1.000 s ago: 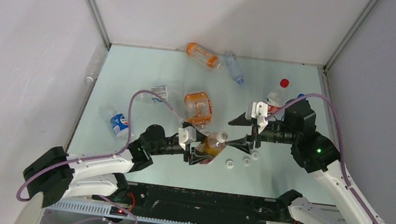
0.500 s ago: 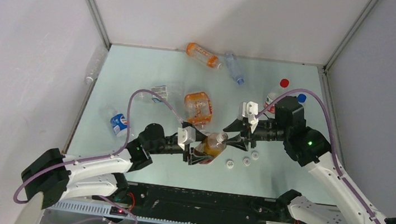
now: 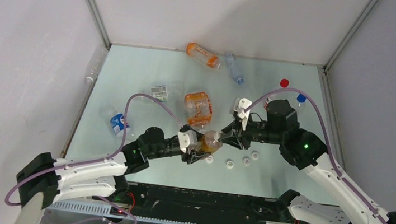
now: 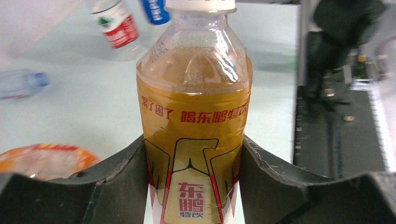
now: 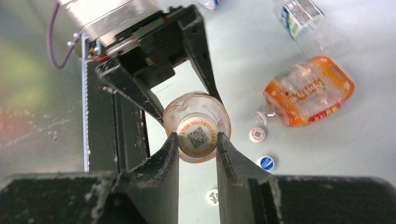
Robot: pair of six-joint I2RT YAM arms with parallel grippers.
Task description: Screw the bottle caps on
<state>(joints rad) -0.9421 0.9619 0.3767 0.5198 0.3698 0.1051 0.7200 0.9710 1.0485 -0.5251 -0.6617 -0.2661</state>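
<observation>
The left hand (image 4: 194, 161) holds the tea bottle (image 4: 194, 107) by its lower half. One dark finger (image 4: 116, 177) presses on each side of the red and yellow label. The bottle is held tilted between them and is nearly full of golden drink. It is near the front middle of the table (image 3: 133, 71), between the two arms.

A white cap (image 5: 198, 138) sits on top of the bottle. It has a little square code printed on it. The right hand (image 3: 230, 139) comes from the other side and is closed on this cap, with a finger (image 5: 170, 158) touching each side of it. The cap seems to sit straight on the neck, but the view from above does not show how far it is screwed down.

Four loose caps (image 3: 229, 163) lie on the table just in front of the two hands. A bottle with a red cap (image 3: 284, 83) and one with a blue cap (image 3: 301, 98) stand near the far right corner.

A flat orange bottle (image 3: 198, 107) lies on its side just behind the hands. Another orange bottle (image 3: 202, 54) and a clear bottle (image 3: 234, 68) lie by the back wall. A Pepsi bottle (image 3: 118, 124) lies near the left edge.
</observation>
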